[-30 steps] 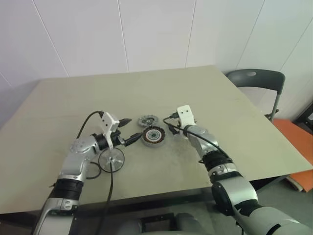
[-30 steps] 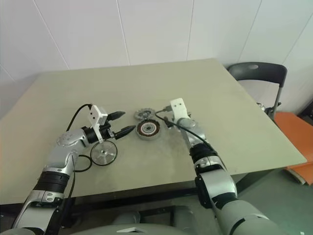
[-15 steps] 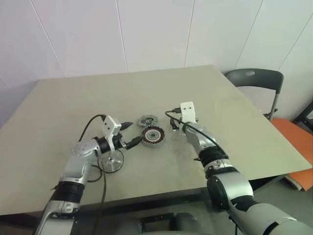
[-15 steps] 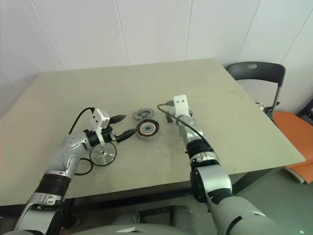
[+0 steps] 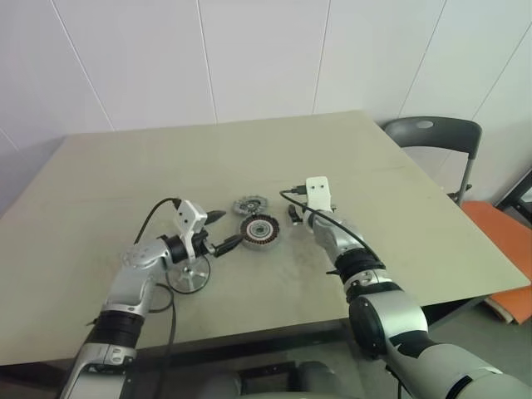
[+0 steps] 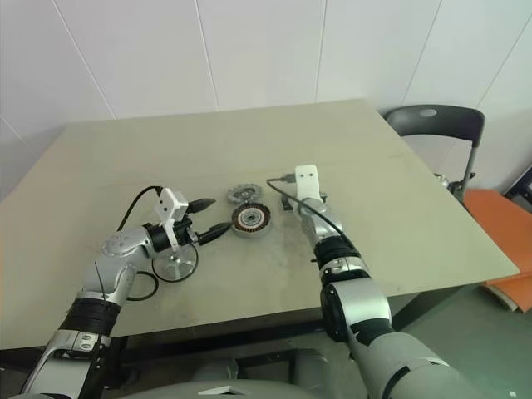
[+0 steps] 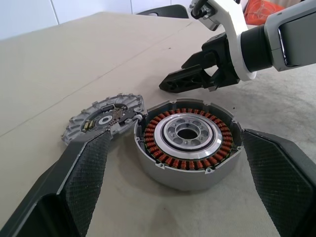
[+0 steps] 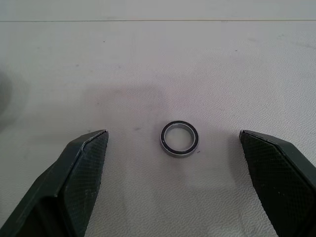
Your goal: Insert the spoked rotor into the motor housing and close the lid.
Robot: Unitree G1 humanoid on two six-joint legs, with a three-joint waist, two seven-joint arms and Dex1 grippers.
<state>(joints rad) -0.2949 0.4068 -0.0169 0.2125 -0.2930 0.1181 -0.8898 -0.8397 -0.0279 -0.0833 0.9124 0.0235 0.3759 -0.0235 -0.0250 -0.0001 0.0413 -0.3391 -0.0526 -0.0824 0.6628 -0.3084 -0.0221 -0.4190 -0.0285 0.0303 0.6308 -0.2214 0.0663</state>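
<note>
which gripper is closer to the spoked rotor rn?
Left. The left gripper hangs open just beyond the spoked rotor; the right gripper, also open, is past the motor housing.

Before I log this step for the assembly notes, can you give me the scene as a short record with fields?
motor housing: on the table, open, copper windings showing, no rotor in it
lid: flat on the table, against the housing's far side
spoked rotor: flat on the table under the left arm
small ring: loose on the table, between the right gripper's fingers
left gripper: open, both fingers to the left of the housing
right gripper: open, holding nothing
</note>
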